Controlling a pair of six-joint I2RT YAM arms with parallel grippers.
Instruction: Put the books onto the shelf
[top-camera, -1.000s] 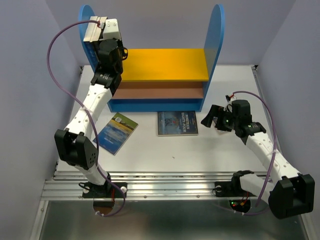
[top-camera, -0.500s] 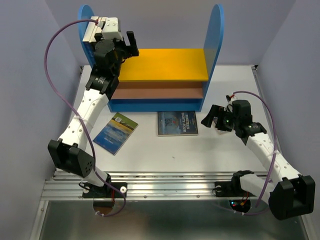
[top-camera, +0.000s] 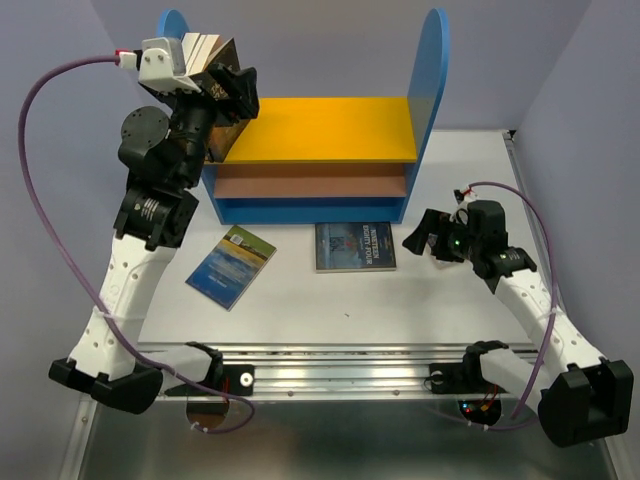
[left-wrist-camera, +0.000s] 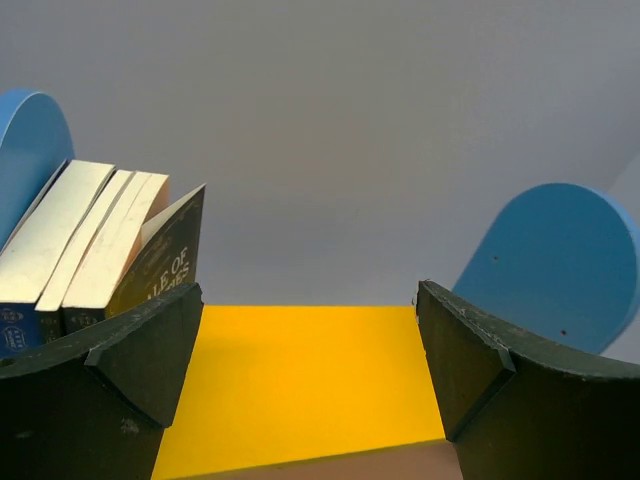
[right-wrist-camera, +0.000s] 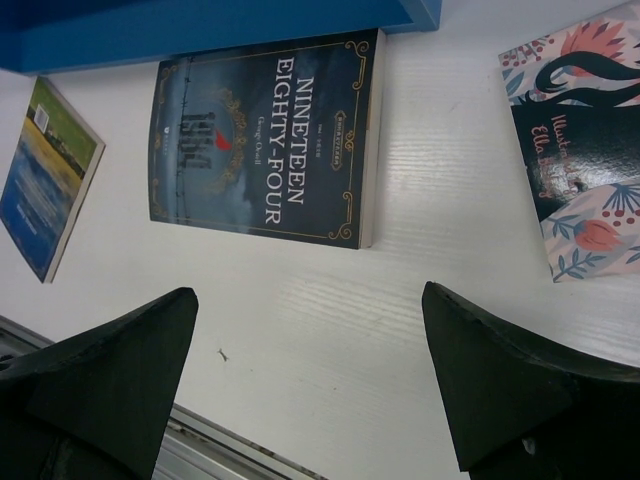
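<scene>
The shelf (top-camera: 320, 128) stands at the back of the table, with blue side panels, a yellow upper board (left-wrist-camera: 300, 380) and a brown lower board. A row of books (left-wrist-camera: 100, 240) stands on the yellow board and leans against the left panel (left-wrist-camera: 30, 150); the outermost has a dark cover. My left gripper (top-camera: 235, 95) hovers open just right of them, over the yellow board, holding nothing. Nineteen Eighty-Four (right-wrist-camera: 265, 145) lies flat in front of the shelf base. A green-and-blue book (top-camera: 232, 265) lies to its left. My right gripper (right-wrist-camera: 310, 360) stands open above the table, empty.
A floral-covered book (right-wrist-camera: 585, 150) lies on the table right of Nineteen Eighty-Four; the right arm hides it from above. The shelf's right panel (left-wrist-camera: 560, 260) rises at the far end. Purple cables loop from both arms. An aluminium rail (top-camera: 340, 365) runs along the near edge.
My left gripper opened and let go of the book at the shelf's left end. It then drew back and up as its arm swung up and left. The right arm stayed still.
</scene>
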